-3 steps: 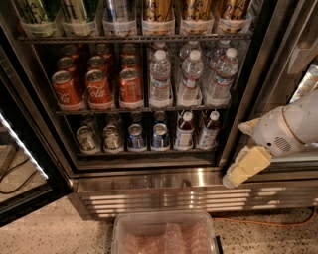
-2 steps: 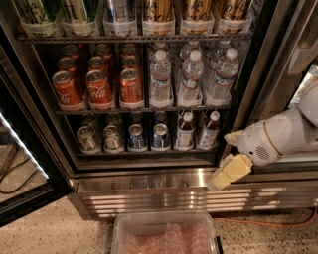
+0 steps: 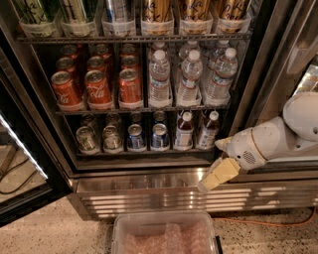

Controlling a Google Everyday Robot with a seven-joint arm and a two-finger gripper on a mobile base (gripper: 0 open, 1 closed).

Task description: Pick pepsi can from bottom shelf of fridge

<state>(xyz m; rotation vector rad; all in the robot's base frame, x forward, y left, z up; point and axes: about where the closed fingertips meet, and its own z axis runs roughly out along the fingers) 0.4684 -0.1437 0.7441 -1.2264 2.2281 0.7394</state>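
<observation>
The fridge (image 3: 149,186) stands open with a dark interior and steel frame. On the bottom shelf (image 3: 144,150) stand two blue pepsi cans (image 3: 135,137) side by side, the second (image 3: 160,136) to its right, with silver-grey cans (image 3: 87,139) on their left and small bottles (image 3: 184,130) on their right. My gripper (image 3: 214,177) hangs on the white arm at the lower right, in front of the steel sill, below and to the right of the pepsi cans. It holds nothing I can see.
Red Coca-Cola cans (image 3: 97,88) and water bottles (image 3: 191,77) fill the middle shelf. Tall cans (image 3: 154,12) line the top shelf. The open door (image 3: 22,163) stands at the left. A clear plastic bin (image 3: 166,237) sits on the floor below the slatted grille (image 3: 164,198).
My arm and gripper have moved left and slightly down, coming closer to the fridge's lower front.
</observation>
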